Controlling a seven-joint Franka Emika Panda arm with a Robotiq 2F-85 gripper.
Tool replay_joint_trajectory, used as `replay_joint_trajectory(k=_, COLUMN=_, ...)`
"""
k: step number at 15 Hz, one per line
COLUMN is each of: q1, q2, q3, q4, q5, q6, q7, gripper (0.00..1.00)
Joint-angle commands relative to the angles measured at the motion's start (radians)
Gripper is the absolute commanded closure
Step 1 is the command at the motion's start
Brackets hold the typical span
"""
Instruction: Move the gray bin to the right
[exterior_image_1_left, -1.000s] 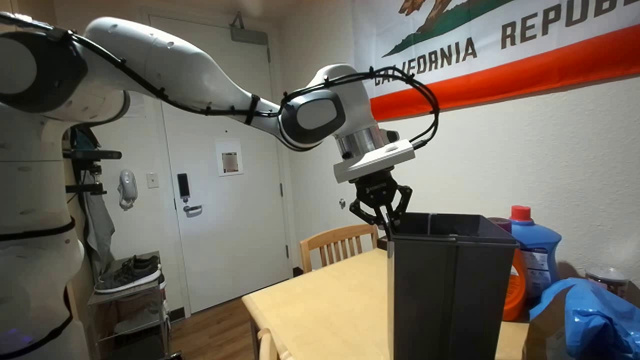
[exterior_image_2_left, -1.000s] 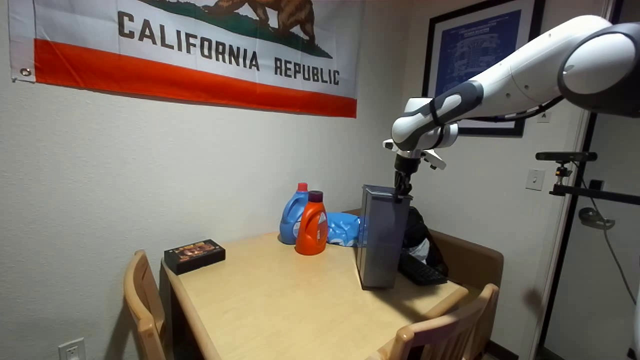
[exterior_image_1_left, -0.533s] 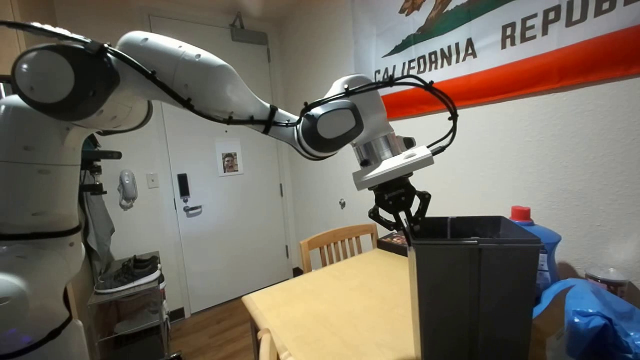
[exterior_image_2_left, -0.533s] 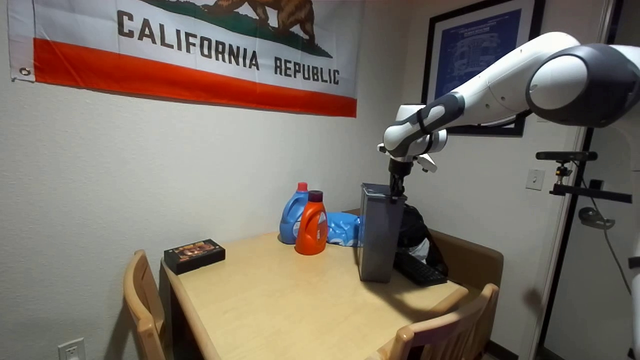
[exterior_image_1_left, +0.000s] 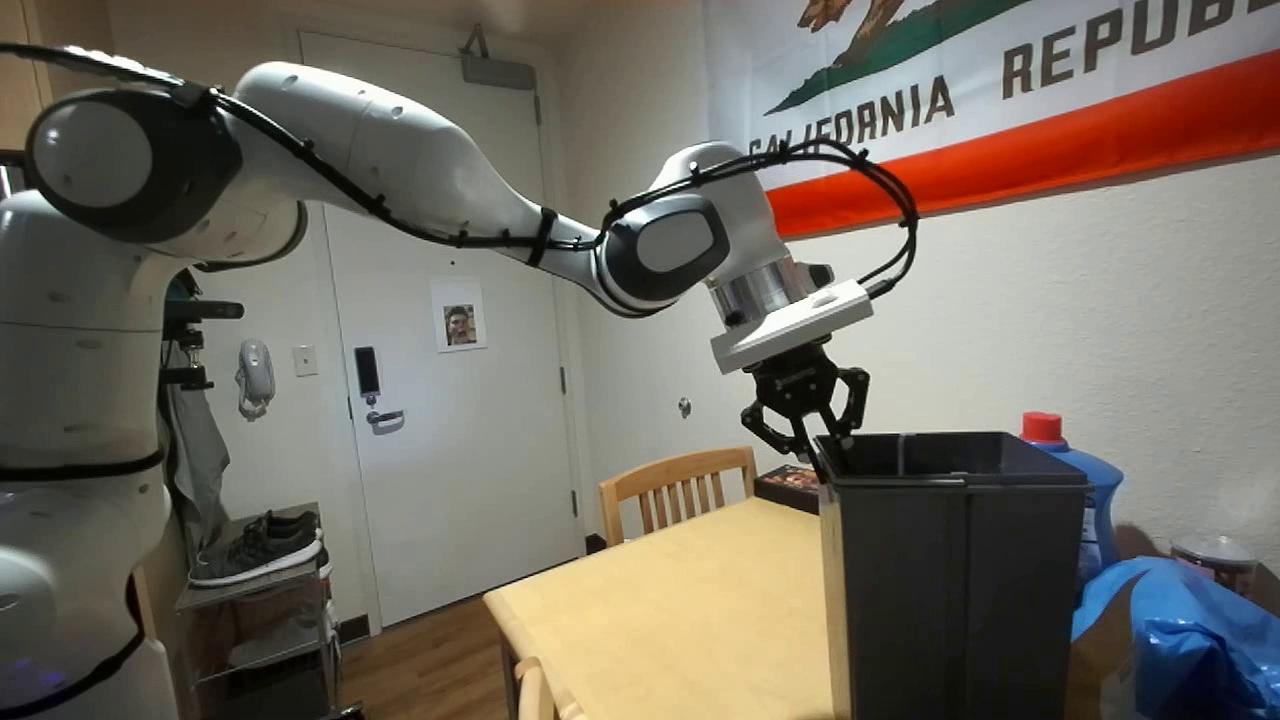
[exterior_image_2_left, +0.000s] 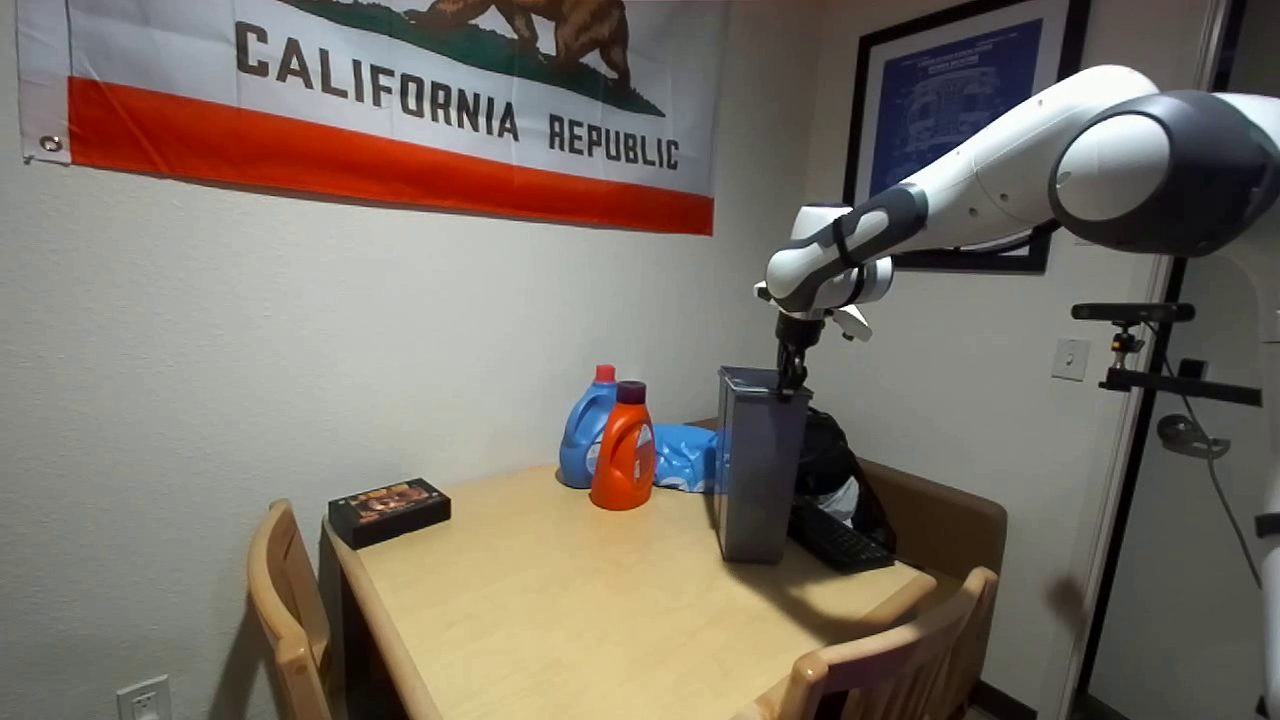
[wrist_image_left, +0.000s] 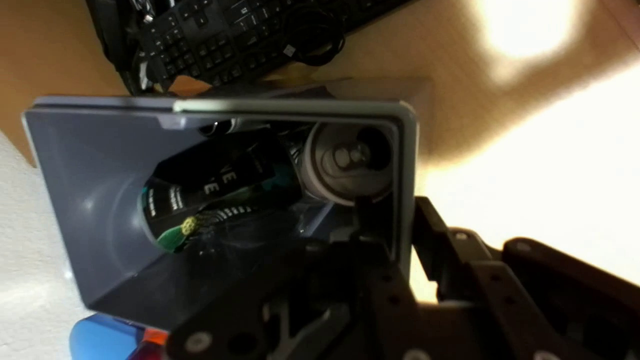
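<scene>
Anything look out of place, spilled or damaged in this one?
The gray bin stands upright on the table with an opened drink can inside, seen in the wrist view: an unusual place for what looks like trash. I see no spill or damage.

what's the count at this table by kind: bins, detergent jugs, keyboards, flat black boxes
Gray bin: 1
Blue detergent jug and orange detergent jug: 2
Keyboard: 1
Flat black box: 1
Total: 5
</scene>
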Motion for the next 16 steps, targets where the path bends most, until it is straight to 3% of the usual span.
replay_joint_trajectory(k=1, q1=-0.020, q2=-0.034, q3=0.017, q4=0.019, q5=-0.015, q6=0.035, q7=0.008, gripper=0.43)
replay_joint_trajectory(k=6, q1=-0.026, q2=-0.097, q3=0.009, q4=0.023, q5=-0.017, q6=0.062, q7=-0.005, gripper=0.04)
replay_joint_trajectory(k=7, q1=-0.027, q2=-0.117, q3=0.010, q4=0.014, q5=-0.015, q6=0.065, q7=-0.014, gripper=0.01)
replay_joint_trajectory(k=16, q1=0.043, q2=-0.329, q3=0.037, q4=-0.178, q5=-0.156, q6=0.125, q7=-0.050, gripper=0.00)
